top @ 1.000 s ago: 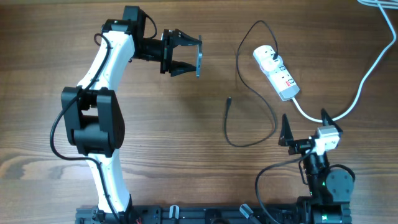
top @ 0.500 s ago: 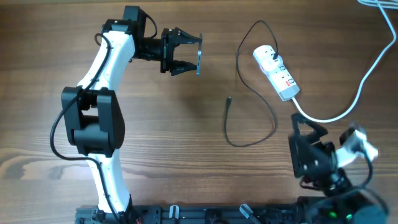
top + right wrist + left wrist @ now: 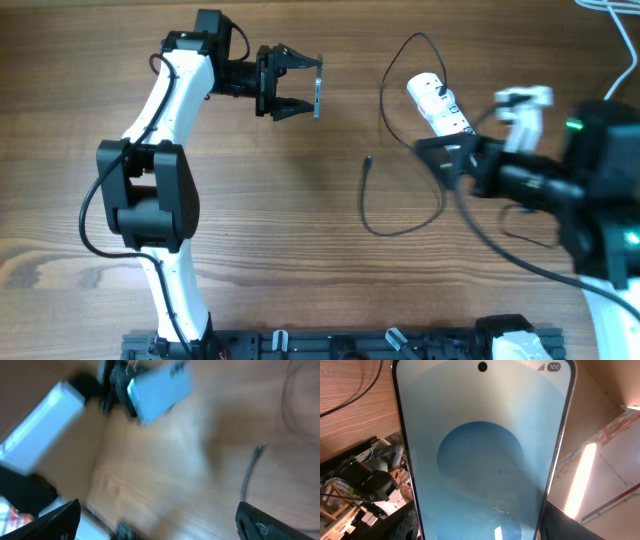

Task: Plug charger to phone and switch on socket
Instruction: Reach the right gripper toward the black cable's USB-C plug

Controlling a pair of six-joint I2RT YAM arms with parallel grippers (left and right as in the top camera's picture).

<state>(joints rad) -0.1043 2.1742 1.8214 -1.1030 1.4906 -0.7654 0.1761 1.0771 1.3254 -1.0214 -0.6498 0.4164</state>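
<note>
The left gripper (image 3: 298, 85) clamps the phone (image 3: 317, 88); the right gripper (image 3: 437, 157) hangs spread, empty. Ahead of it the charger (image 3: 364, 195) looks limp and light: pinch just behind its stiff tip (image 3: 368, 160).

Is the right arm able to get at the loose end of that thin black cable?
Probably yes. The cable's loose end lies on the bare table with nothing over it, and the right gripper, open though blurred, reaches out near it.
</note>
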